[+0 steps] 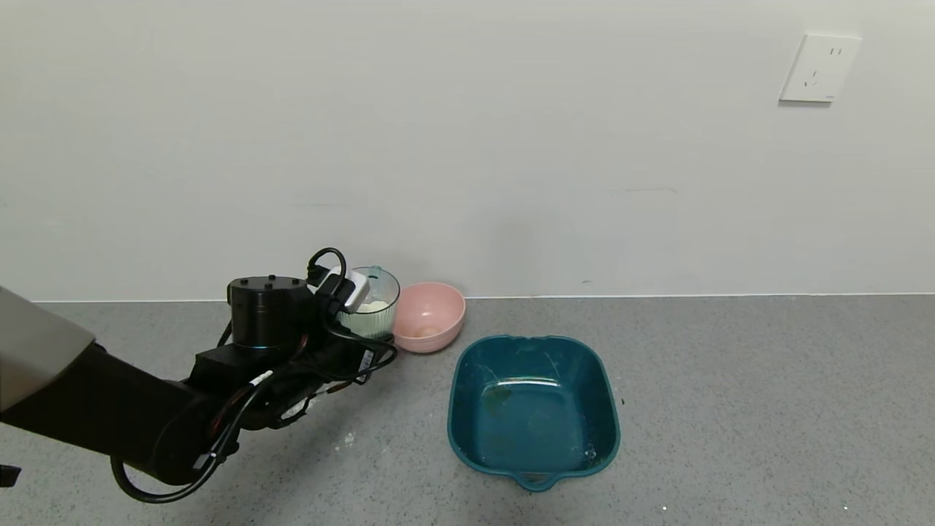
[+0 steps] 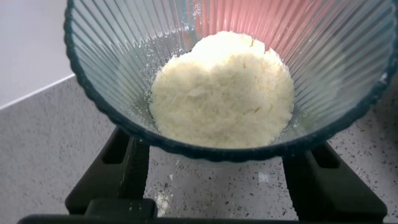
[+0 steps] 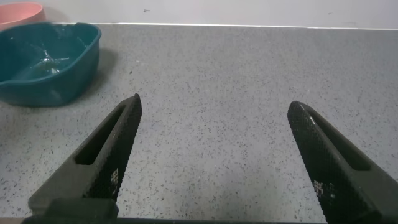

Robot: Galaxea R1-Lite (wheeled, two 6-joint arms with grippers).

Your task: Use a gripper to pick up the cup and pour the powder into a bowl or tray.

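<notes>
The ribbed pale blue-green cup (image 1: 381,292) is held up over the back of the grey counter, close to the wall, with a heap of white powder (image 1: 376,305) in it. My left gripper (image 1: 345,330) reaches in from the left. In the left wrist view its dark fingers (image 2: 132,168) flank the cup (image 2: 112,56) just under the rim, shut on it, and the powder (image 2: 224,90) fills the bottom. The cup's base is hidden. The dark teal basin (image 1: 467,365) sits to the right of the cup and nearer to me, with no powder heap in it. My right gripper (image 3: 214,102) is open over bare counter, outside the head view.
A round pink bowl (image 1: 429,314) stands right beside the cup, between it and the basin. The wall runs just behind both. A wall socket (image 1: 818,67) is at the upper right. The basin (image 3: 50,62) and pink bowl (image 3: 18,12) also show in the right wrist view.
</notes>
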